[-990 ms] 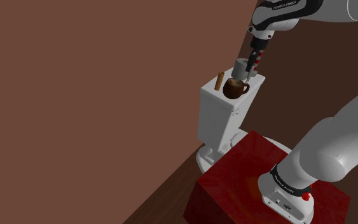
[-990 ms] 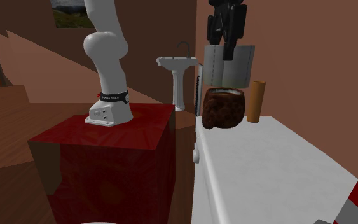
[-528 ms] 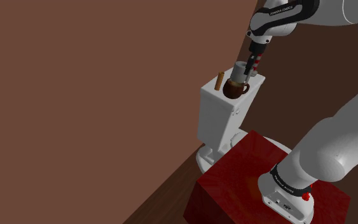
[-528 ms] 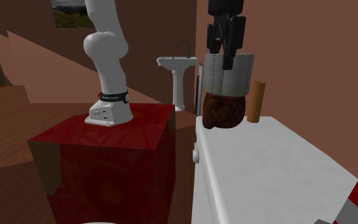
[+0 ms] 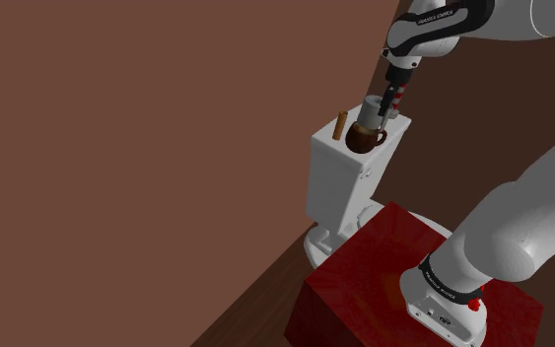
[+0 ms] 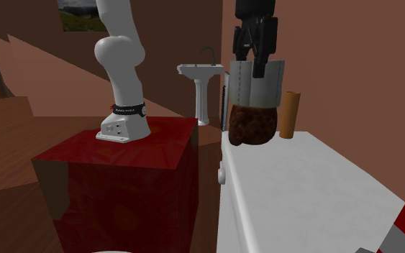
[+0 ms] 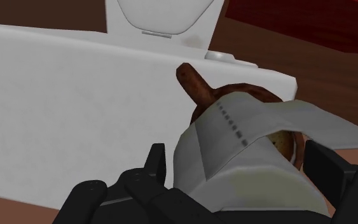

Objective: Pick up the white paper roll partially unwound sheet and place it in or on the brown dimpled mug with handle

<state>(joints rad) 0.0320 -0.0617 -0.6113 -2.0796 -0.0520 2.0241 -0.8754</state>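
Second exterior view, left to right: red stand (image 6: 121,180), sink (image 6: 202,72) far back, then brown mug (image 6: 251,126) at the far left corner of the tank lid (image 6: 294,194), close to the edge. A brown cylinder (image 6: 288,113) stands upright just beside it, with the wall (image 6: 352,65) on the right. The lid is bare toward the camera. The paper roll (image 6: 262,83) is upright, its bottom end in the mug mouth. Tool (image 6: 257,66) comes from above, fingers (image 7: 155,162) open on either side of the roll. The loose sheet (image 7: 323,119) drapes across the mug.

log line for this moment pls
phase: place | fingers: open around paper roll | roll end: in brown mug | mug: on toilet tank
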